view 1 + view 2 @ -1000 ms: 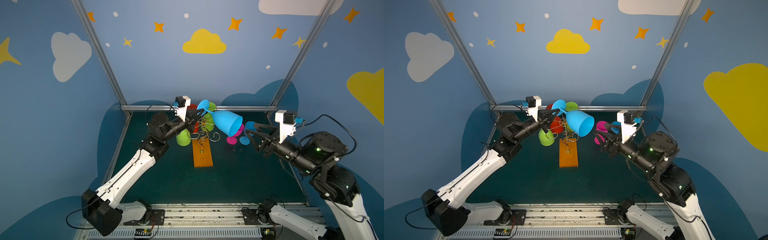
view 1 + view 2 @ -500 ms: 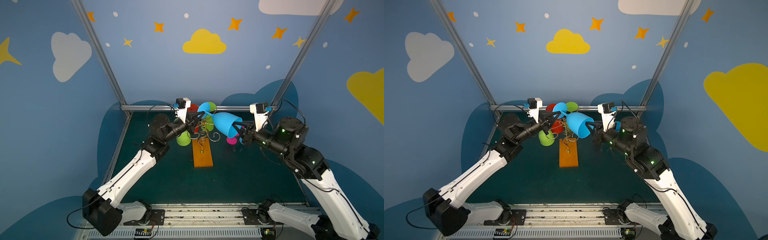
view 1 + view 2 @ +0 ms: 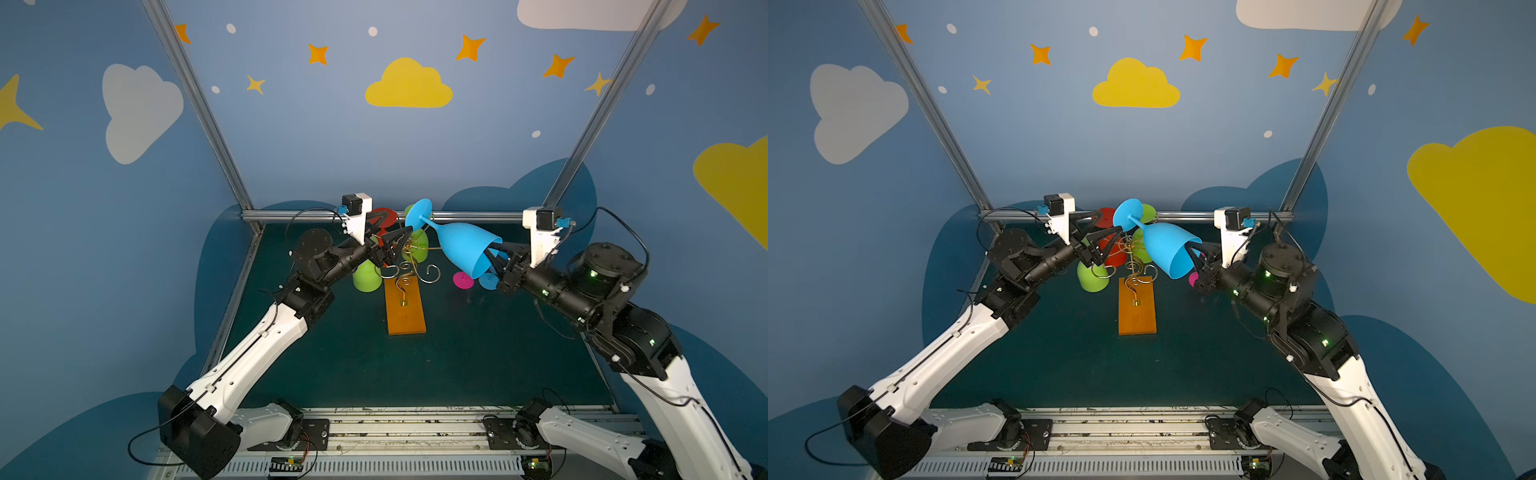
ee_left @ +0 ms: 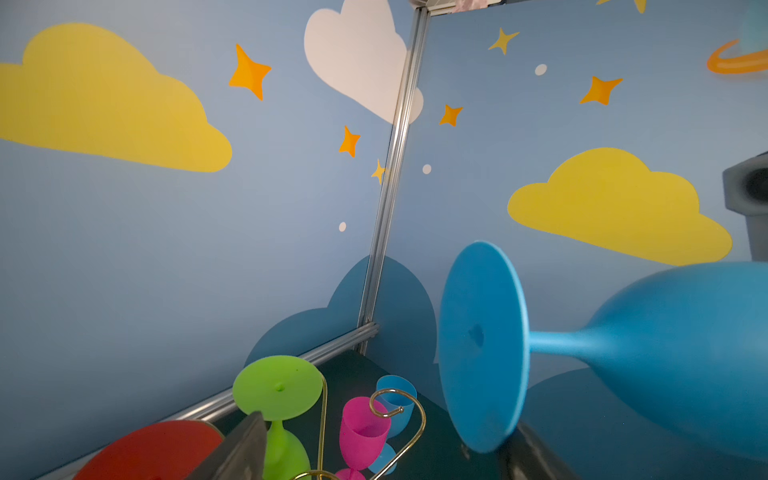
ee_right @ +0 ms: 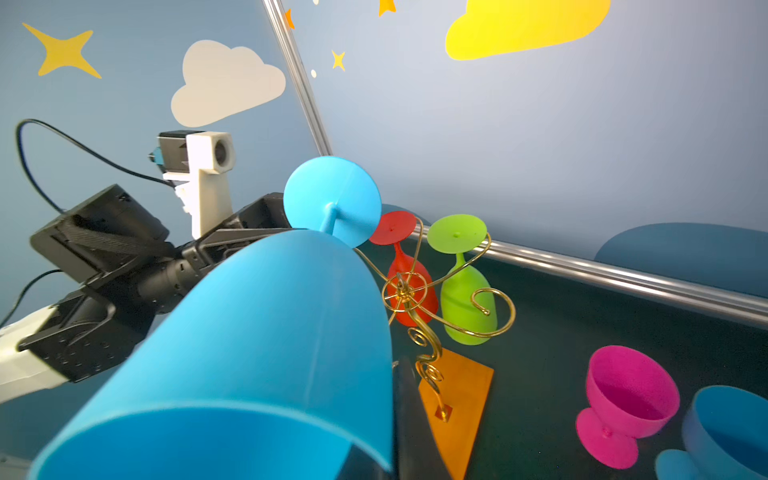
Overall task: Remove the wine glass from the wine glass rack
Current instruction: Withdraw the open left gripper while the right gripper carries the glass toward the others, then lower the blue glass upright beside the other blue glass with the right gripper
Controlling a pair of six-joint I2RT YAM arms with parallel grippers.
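**Blue wine glass held over the rack, changing grippers**

The tips of the right gripper [image 3: 494,258] are mostly hidden. One finger reaches inside the bowl of the blue wine glass [image 3: 465,245] and the other lies outside, so the two pinch the rim.

The glass hangs in the air, tipped almost onto its side. It is above and just right of the post of the wine glass rack [image 3: 405,309], foot up toward the back wall and mouth down toward the right arm. I cannot tell whether the foot touches a gold wire arm.

The left gripper [image 3: 1109,222] is spread wide beside the foot; contact is unclear.

A red glass [image 5: 392,227] and a green glass [image 5: 465,299] hang on the rack, foot up. A second green glass [image 3: 368,276] sits low by the left arm, partly hidden. A pink glass [image 5: 627,399] and a small blue glass [image 5: 727,428], which the frame edge cuts off, stand on the table [image 3: 478,353].

A second ago the left gripper pinched the glass near its foot, and the right one hung spread, well apart.
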